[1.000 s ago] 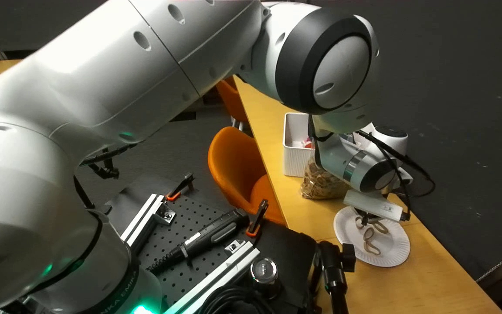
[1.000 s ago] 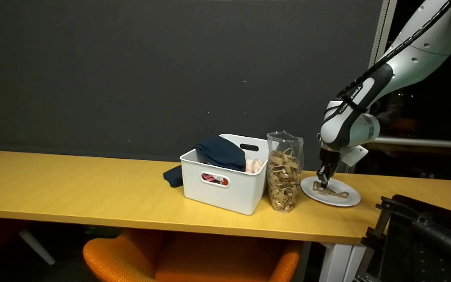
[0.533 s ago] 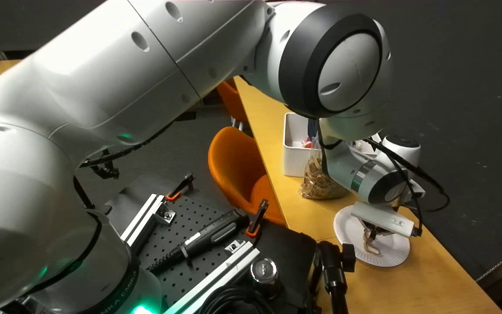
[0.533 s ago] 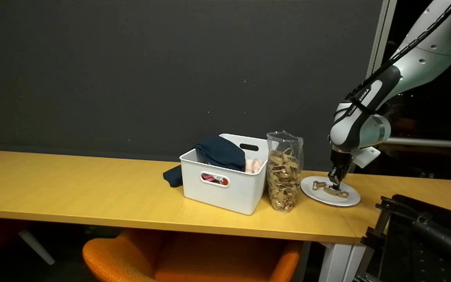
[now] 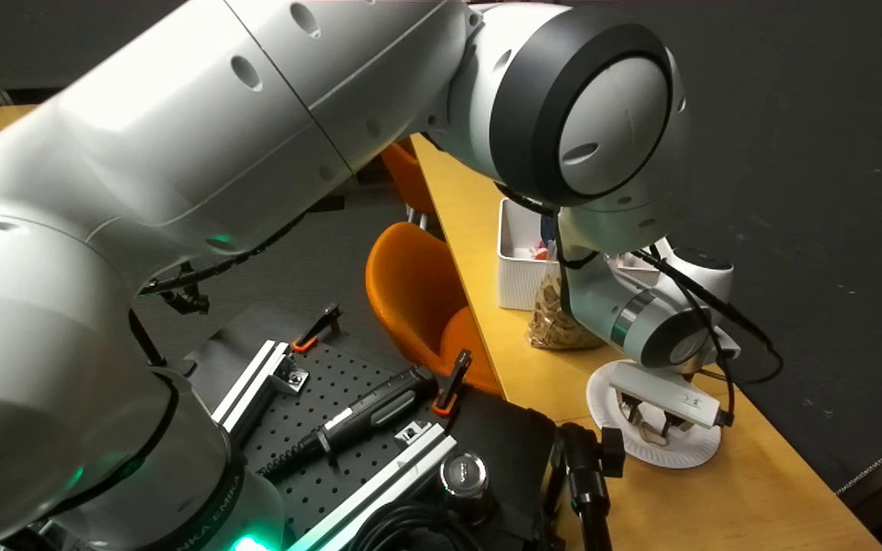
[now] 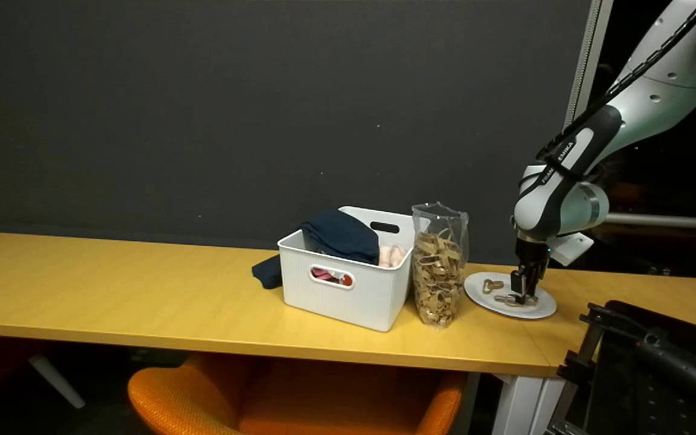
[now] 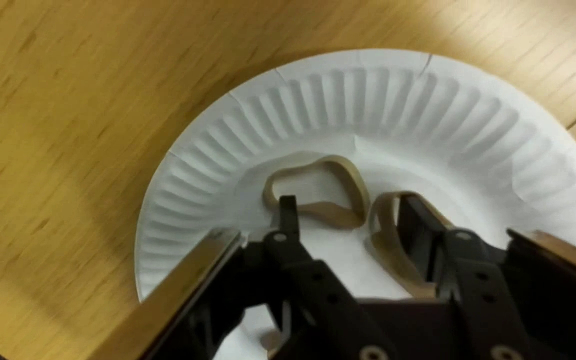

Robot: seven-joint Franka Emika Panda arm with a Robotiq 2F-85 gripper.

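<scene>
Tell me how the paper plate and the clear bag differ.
The paper plate is white, round and shallow; the clear bag is see-through and upright. The paper plate carries a few tan loops; the clear bag is packed with many. Both rest on the yellow table and hold tan loops.

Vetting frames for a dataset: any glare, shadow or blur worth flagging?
Wrist view: shadow on the table left of the paper plate, glare at upper right, end effector looks soft; in an exterior view: bright highlight on the arm, green glow at its base.
</scene>
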